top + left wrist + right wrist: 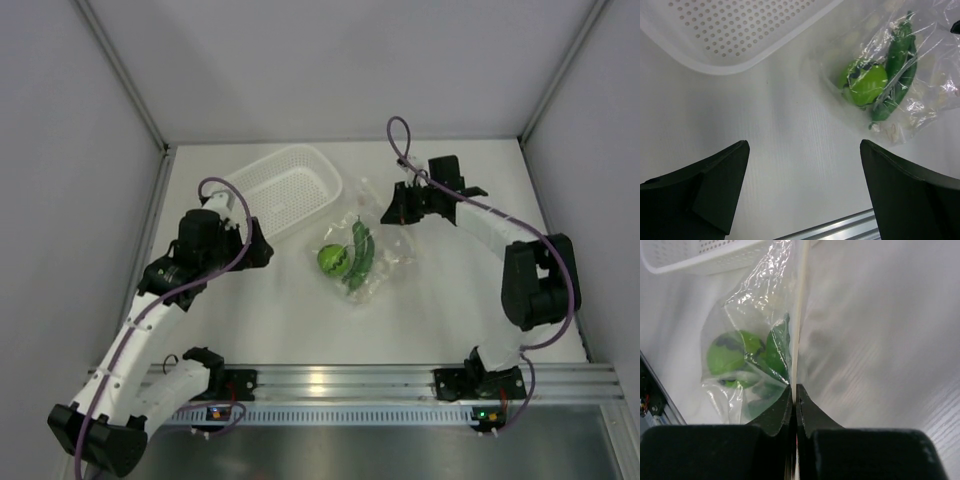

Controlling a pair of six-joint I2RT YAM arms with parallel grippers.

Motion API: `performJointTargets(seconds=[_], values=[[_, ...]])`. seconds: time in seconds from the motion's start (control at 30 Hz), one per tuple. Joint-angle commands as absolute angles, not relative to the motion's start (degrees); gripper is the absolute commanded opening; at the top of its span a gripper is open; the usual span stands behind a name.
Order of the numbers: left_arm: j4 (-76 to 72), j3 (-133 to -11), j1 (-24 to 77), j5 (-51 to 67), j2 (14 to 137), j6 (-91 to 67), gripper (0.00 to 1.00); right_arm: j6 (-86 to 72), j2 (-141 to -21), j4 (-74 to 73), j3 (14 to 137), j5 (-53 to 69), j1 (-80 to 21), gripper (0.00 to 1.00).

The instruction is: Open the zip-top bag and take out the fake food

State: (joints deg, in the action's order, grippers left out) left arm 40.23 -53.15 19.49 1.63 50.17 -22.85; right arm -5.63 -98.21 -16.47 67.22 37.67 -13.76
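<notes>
The clear crinkly zip-top bag (368, 245) lies mid-table, right of the white basket, and its far edge is raised. Inside it are a lime-green ball fruit (332, 260) and two dark green pods (360, 256). My right gripper (392, 212) is shut on the bag's top strip, which shows as a thin pale edge (799, 315) between the jaws, with the fruit (730, 356) seen through the film. My left gripper (262, 247) is open and empty, high over bare table left of the bag (890, 75); the fruit (866, 83) and pods (898, 65) show ahead of it.
A white perforated basket (282, 190) stands at the back left, close to the bag and my left gripper; its rim shows in the left wrist view (740, 55) and the right wrist view (695, 260). An aluminium rail (400, 380) runs along the near edge. Grey walls enclose the table.
</notes>
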Motion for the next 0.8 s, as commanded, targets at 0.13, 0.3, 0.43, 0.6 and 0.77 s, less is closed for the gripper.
performJointTargets(seconds=[0.13, 0.3, 0.43, 0.6, 0.77], values=[[30.51, -56.69, 19.6, 13.26, 49.92, -28.29, 0.98, 2.43, -85.01, -29.06, 74.52, 27.53, -21.69, 0.0], [14.22, -51.78, 19.69, 18.08, 50.45, -34.01, 0.98, 4.57, -80.16, -37.17, 80.24, 19.08, -26.71, 0.0], [-3.66, -47.37, 19.69, 26.35, 51.24, -33.14, 0.98, 5.36, -75.68, -42.19, 82.97, 15.38, -30.67, 0.0], [-13.16, -47.11, 19.69, 38.55, 51.94, -24.64, 0.98, 5.54, -70.06, -48.33, 84.29, 10.55, -35.68, 0.0], [-26.35, -42.55, 20.13, 46.75, 51.07, -17.58, 0.98, 5.89, -66.19, -50.27, 84.72, 9.32, -40.42, 0.0]])
